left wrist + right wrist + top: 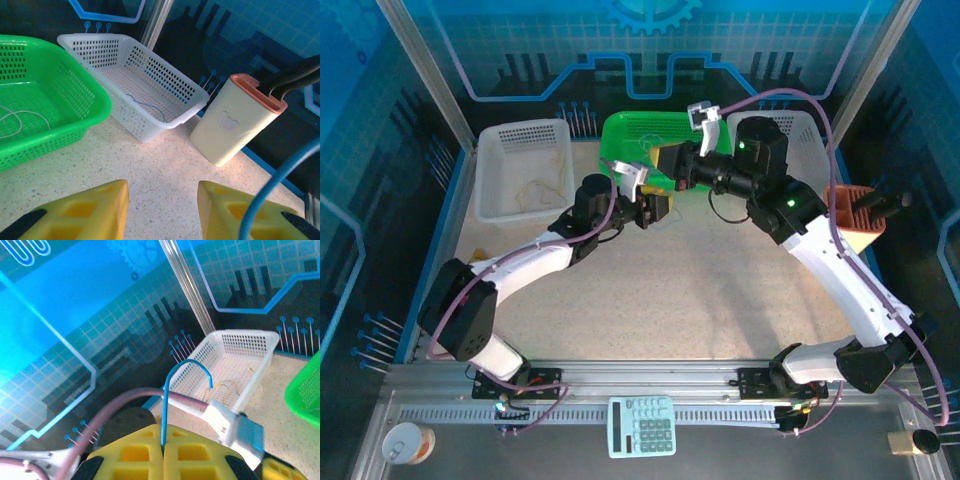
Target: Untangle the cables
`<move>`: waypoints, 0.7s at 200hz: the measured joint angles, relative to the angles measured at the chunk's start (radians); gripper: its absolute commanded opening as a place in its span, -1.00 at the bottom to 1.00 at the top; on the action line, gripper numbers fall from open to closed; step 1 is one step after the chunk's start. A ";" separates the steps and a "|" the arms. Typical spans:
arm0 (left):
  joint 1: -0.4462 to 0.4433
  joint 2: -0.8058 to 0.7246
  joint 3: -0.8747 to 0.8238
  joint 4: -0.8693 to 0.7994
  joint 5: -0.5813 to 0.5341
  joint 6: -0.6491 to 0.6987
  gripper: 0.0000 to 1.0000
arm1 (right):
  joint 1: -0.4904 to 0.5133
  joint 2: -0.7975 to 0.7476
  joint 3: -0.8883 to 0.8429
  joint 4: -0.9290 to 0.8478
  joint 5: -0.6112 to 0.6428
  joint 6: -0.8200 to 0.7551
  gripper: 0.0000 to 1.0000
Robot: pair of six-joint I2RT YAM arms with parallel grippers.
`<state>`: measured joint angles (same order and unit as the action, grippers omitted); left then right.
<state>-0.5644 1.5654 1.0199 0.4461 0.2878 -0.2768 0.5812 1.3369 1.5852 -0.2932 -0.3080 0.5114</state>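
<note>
My right gripper [163,431] is shut on a thin blue cable [165,400], which rises from between the yellow fingers and hooks over at the top. It hovers in front of the green basket [630,135], and my left gripper [658,208] is just below it. The left gripper [162,189] stands open over bare table with nothing between its fingers. The blue cable [280,180] crosses in front of its right finger. A whitish cable [15,120] lies in the green basket [75,115]. A blue-grey cable [147,106] lies in the right white basket [165,125]. Yellowish cable [545,185] lies in the left white basket [490,190].
A cream knife block [235,125] with an orange top and black handles stands right of the white basket. At the near edge lie a calculator [642,425] and a can [405,443]. The speckled table [700,290] between the arms is free room.
</note>
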 measured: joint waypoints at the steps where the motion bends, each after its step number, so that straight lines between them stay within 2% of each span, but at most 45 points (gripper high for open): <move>1: 0.000 0.002 0.000 0.003 0.002 -0.002 -0.18 | 0.000 0.000 0.001 0.000 0.000 0.001 -1.00; 59: 0.000 0.045 -0.066 0.108 0.043 -0.084 -0.07 | -0.076 0.000 0.100 0.040 0.044 0.012 -1.00; 72: 0.000 0.045 -0.095 0.126 0.046 -0.094 0.01 | -0.106 0.000 0.119 0.045 0.073 0.011 -1.00; 103: 0.000 0.045 -0.153 0.150 0.051 -0.121 0.39 | -0.174 0.003 0.128 0.067 0.167 0.009 -1.00; 140: 0.000 0.035 -0.200 0.167 0.050 -0.141 0.97 | -0.209 0.026 0.127 0.101 0.335 -0.019 -1.00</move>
<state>-0.5640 1.6009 0.8200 0.6128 0.3382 -0.4179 0.3721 1.3624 1.7119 -0.1921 0.0265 0.4923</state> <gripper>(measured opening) 0.903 0.044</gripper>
